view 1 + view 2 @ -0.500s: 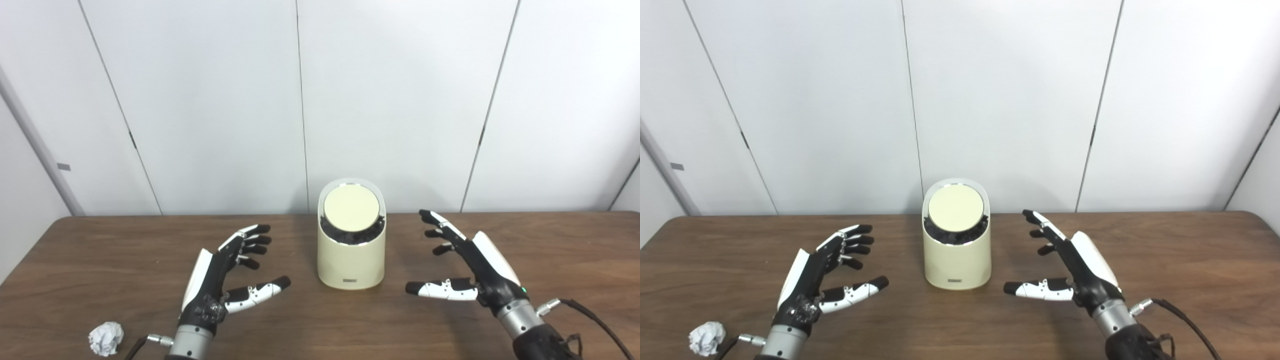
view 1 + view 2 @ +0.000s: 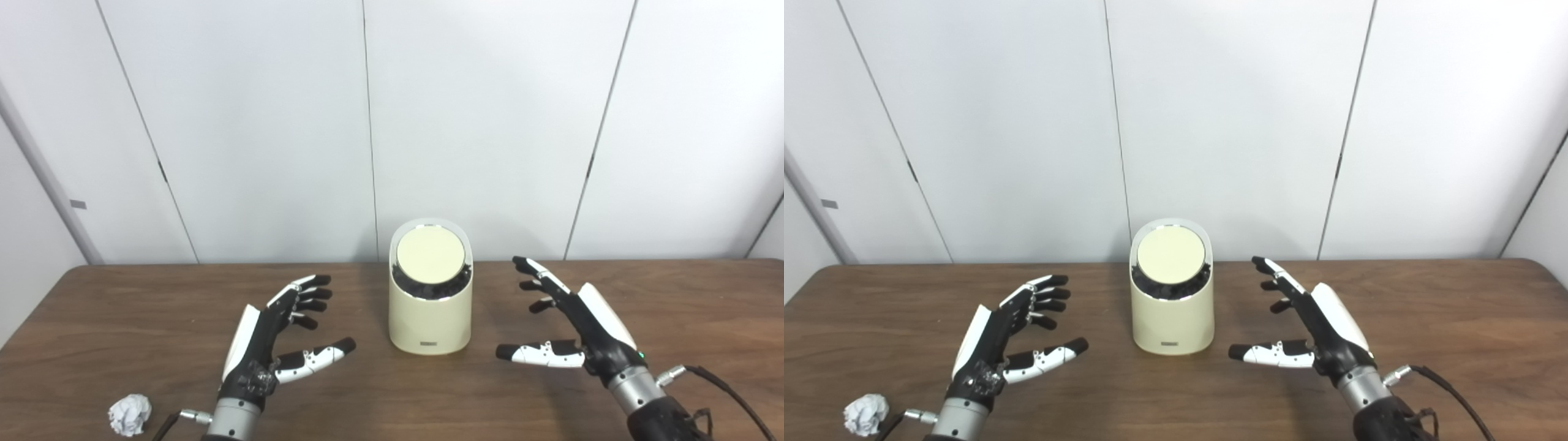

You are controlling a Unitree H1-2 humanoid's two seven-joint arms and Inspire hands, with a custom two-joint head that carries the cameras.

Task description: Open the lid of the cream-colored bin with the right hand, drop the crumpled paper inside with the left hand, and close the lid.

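Observation:
The cream-colored bin (image 2: 430, 321) stands upright at the table's middle, near the back edge. Its round lid (image 2: 430, 254) sits tilted toward me in a chrome ring, with a dark gap showing under its lower edge. My left hand (image 2: 278, 331) hovers to the bin's left, open, fingers spread, holding nothing. To the bin's right my right hand (image 2: 569, 321) is open too, thumb pointing at the bin, a clear gap away. The white crumpled paper (image 2: 130, 414) lies at the front left, beside my left wrist.
A brown wooden table (image 2: 704, 306) spans the view, with white wall panels (image 2: 478, 122) right behind its back edge. A black cable (image 2: 729, 392) trails from my right wrist. A thin cable runs off my left wrist near the paper.

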